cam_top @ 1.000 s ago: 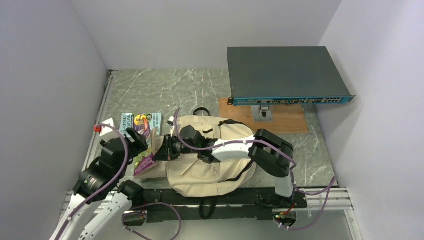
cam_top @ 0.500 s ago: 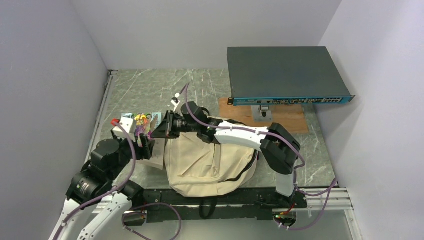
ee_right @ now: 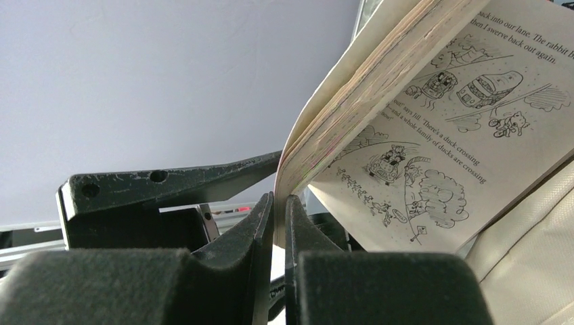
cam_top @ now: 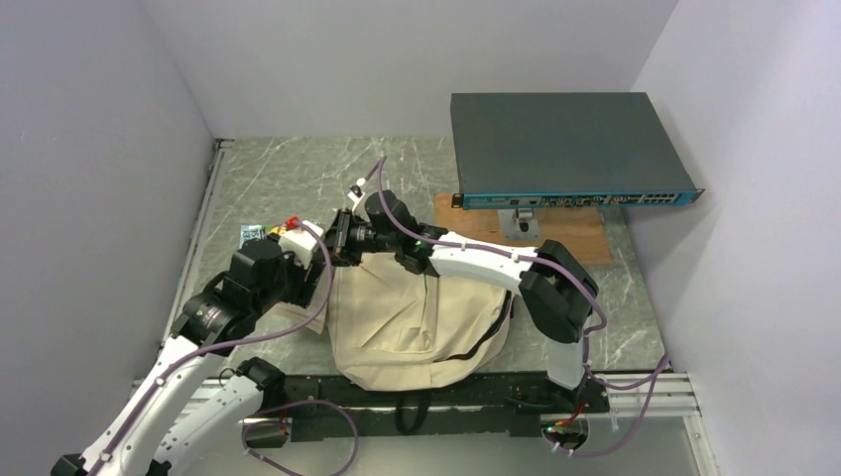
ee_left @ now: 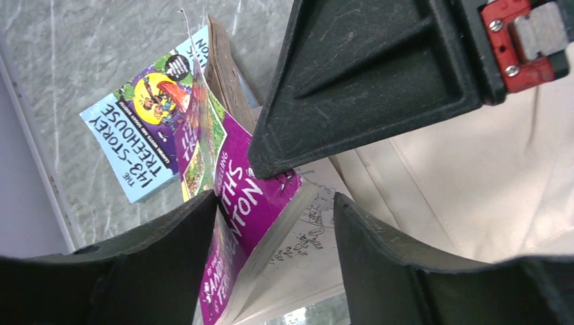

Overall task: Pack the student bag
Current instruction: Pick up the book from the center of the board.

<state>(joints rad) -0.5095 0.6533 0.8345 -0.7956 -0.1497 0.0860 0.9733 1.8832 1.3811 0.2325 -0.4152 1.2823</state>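
Observation:
The cream-beige student bag [cam_top: 417, 317] lies flat in the middle of the table. At its left edge a purple paperback [ee_left: 247, 196] stands splayed open, with drawn pages showing [ee_right: 433, 169]. My right gripper [ee_right: 279, 200] is shut on the book's cover edge, reaching in over the bag [cam_top: 339, 242]. My left gripper [ee_left: 274, 203] is open and straddles the book's lower part. Its left jaw lies against the purple cover and its right jaw stands clear of the pages. From above, my left gripper [cam_top: 315, 270] hides most of the book.
A blue "143-Storey Treehouse" paperback [ee_left: 132, 145] lies flat on the marble top left of the bag, only its corner showing from above [cam_top: 250, 234]. A dark network switch [cam_top: 570, 149] sits raised over a wooden board [cam_top: 565, 243] at the back right. Walls close in on both sides.
My right gripper has carried the book's edge up and toward the back. My left arm has swung right, bringing its jaws around the book, and they have narrowed a little.

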